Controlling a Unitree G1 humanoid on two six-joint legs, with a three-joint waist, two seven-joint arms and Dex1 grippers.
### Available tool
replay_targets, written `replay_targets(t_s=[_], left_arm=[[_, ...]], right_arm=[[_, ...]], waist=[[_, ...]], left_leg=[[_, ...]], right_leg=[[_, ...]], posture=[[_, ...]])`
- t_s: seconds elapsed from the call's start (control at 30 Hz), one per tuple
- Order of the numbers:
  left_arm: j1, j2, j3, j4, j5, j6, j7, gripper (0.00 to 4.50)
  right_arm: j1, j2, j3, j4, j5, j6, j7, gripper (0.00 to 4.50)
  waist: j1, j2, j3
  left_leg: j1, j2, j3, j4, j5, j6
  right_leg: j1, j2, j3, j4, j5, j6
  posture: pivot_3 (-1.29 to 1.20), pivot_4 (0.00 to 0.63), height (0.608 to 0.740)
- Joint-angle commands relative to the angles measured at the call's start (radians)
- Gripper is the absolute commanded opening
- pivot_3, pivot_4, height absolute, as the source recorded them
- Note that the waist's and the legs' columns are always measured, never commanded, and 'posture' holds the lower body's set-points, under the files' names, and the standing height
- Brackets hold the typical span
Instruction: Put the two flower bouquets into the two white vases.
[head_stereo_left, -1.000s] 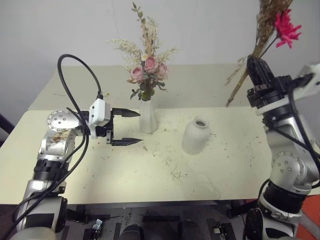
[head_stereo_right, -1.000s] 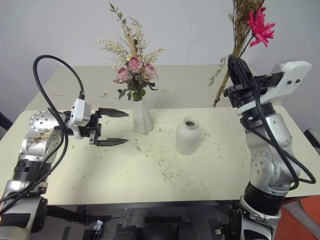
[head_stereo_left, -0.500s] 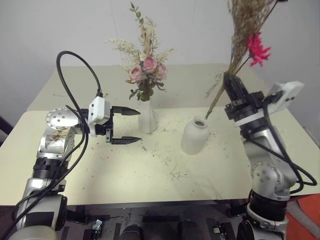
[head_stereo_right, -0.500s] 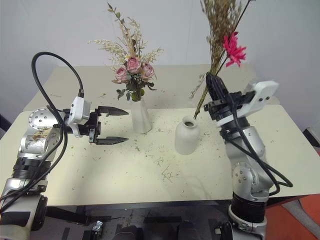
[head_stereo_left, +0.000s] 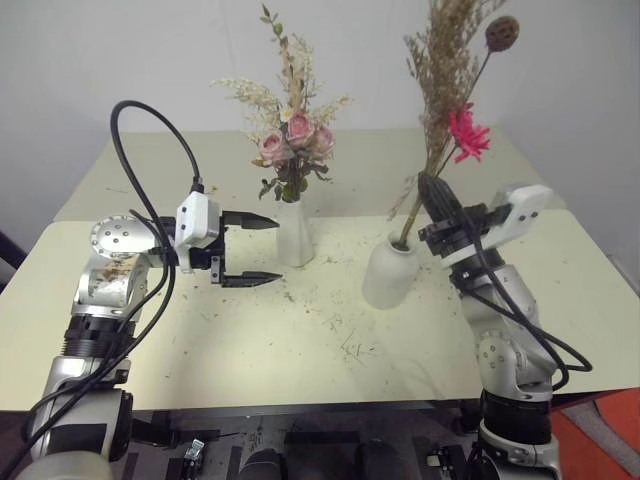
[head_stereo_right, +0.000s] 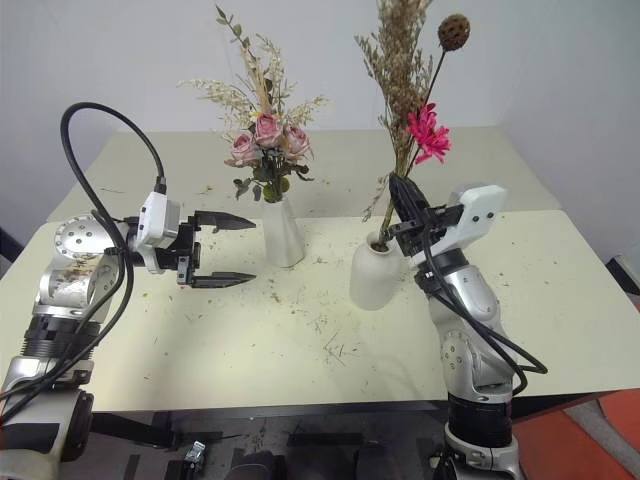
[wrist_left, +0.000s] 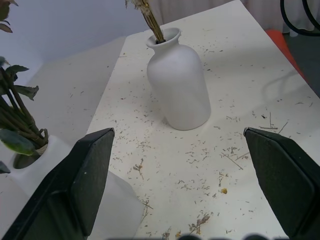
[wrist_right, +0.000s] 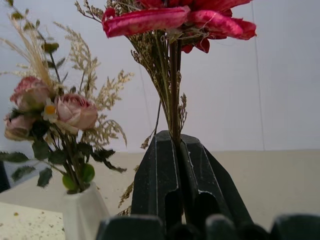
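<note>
The pale pink rose bouquet (head_stereo_left: 292, 140) stands upright in the tall slim white vase (head_stereo_left: 295, 232) near the middle of the table. To its right sits the shorter rounded white vase (head_stereo_left: 388, 274). My right gripper (head_stereo_left: 432, 198) is shut on the stems of the sparse bouquet (head_stereo_left: 462, 132) with the bright pink daisy, and the stem ends are inside that vase's neck (wrist_left: 161, 36). The daisy (wrist_right: 175, 19) rises just past the shut fingers (wrist_right: 161, 175). My left gripper (head_stereo_left: 255, 252) is open, level, just left of the tall vase, holding nothing.
Plant crumbs (head_stereo_left: 345, 345) lie scattered over the cream table (head_stereo_left: 250, 350). A second cream table (head_stereo_left: 180, 165) stands behind, against the pale wall. An orange patch of floor (head_stereo_left: 612, 440) lies at the right.
My right gripper has come down and leftward with the sparse bouquet, from high at the right to just above the rounded vase, with the stems now in its neck. The left arm has not moved.
</note>
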Motion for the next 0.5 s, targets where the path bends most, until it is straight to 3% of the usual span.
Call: replay_targets(t_s=[0.03,0.13,0.17,0.27,0.5], left_arm=[[-0.030,0.012,0.020,-0.019,-0.018,-0.009,0.006,4.50],[-0.032,0.009,0.019,-0.012,-0.015,-0.014,0.008,4.50],[-0.033,0.009,0.019,-0.011,-0.014,-0.016,0.008,4.50],[-0.037,0.007,0.017,-0.006,-0.011,-0.020,0.009,4.50],[-0.044,0.003,0.014,0.012,-0.011,-0.035,0.005,4.50]], right_arm=[[0.003,0.013,0.011,-0.009,-0.043,-0.079,-0.005,0.04],[0.005,0.025,0.022,0.012,-0.091,-0.113,-0.026,0.04],[0.007,0.029,0.022,0.017,-0.083,-0.117,-0.019,0.29],[0.017,0.044,0.006,0.013,-0.008,-0.093,0.009,1.18],[0.088,0.019,0.030,-0.045,-0.013,-0.097,0.042,3.61]], waist=[[0.000,0.000,0.000],[-0.001,0.000,0.000],[-0.001,0.000,0.000],[-0.001,0.000,0.000],[0.001,0.000,0.000]], left_leg=[[0.000,0.000,0.000,0.000,0.000,0.000],[0.000,0.000,0.000,0.000,0.000,0.000],[0.000,0.000,0.000,0.000,0.000,0.000],[0.000,0.000,0.000,0.000,0.000,0.000],[0.000,0.000,0.000,0.000,0.000,0.000]], right_leg=[[0.000,0.000,0.000,0.000,0.000,0.000],[0.000,0.000,0.000,0.000,0.000,0.000],[0.000,0.000,0.000,0.000,0.000,0.000],[0.000,0.000,0.000,0.000,0.000,0.000],[0.000,0.000,0.000,0.000,0.000,0.000]], posture=[[0.00,0.150,0.740],[0.00,0.150,0.740],[0.00,0.150,0.740],[0.00,0.150,0.740],[0.00,0.150,0.740]])
